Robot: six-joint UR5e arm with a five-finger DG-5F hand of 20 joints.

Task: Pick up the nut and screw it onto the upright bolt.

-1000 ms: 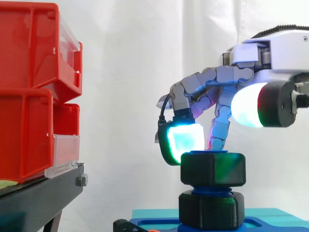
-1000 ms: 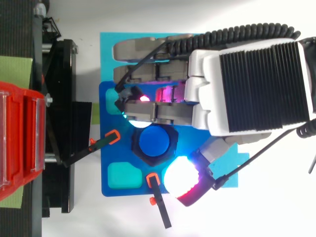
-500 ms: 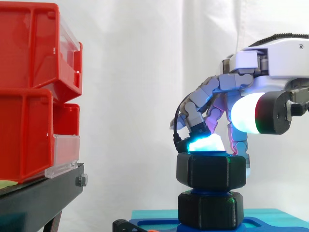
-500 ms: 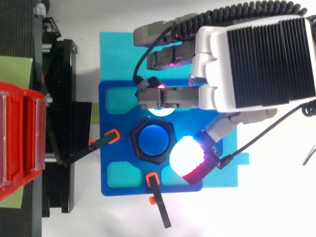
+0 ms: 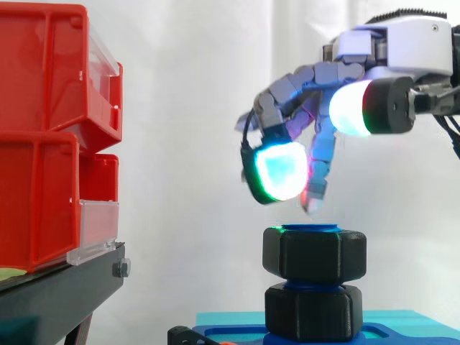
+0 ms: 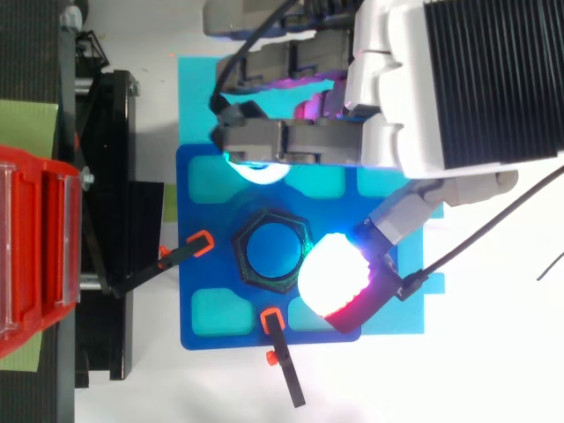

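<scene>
A black hexagonal nut [image 5: 314,253] sits threaded near the top of the upright blue bolt [image 6: 274,251], above a second black hex piece [image 5: 313,311] at the bolt's foot. From above, the nut [image 6: 264,218] rings the bolt's blue end. My hand [image 5: 381,47] hovers a little above the nut and touches nothing. Its fingers are relaxed and spread, with a cyan-green pad [image 5: 279,170] on the left and the thumb's white pad [image 6: 333,280] well apart from it. In the top view the hand [image 6: 458,88] reaches in from the upper right.
The bolt stands on a blue fixture plate [image 6: 203,264] over a teal mat [image 6: 198,97]. Two black clamp levers with orange tips [image 6: 198,242] [image 6: 273,322] point at the bolt. Red bins [image 5: 43,136] on a black stand [image 5: 57,295] fill the left side.
The hand has lifted off the nut and risen, its fingers spreading apart. The nut stays on the bolt.
</scene>
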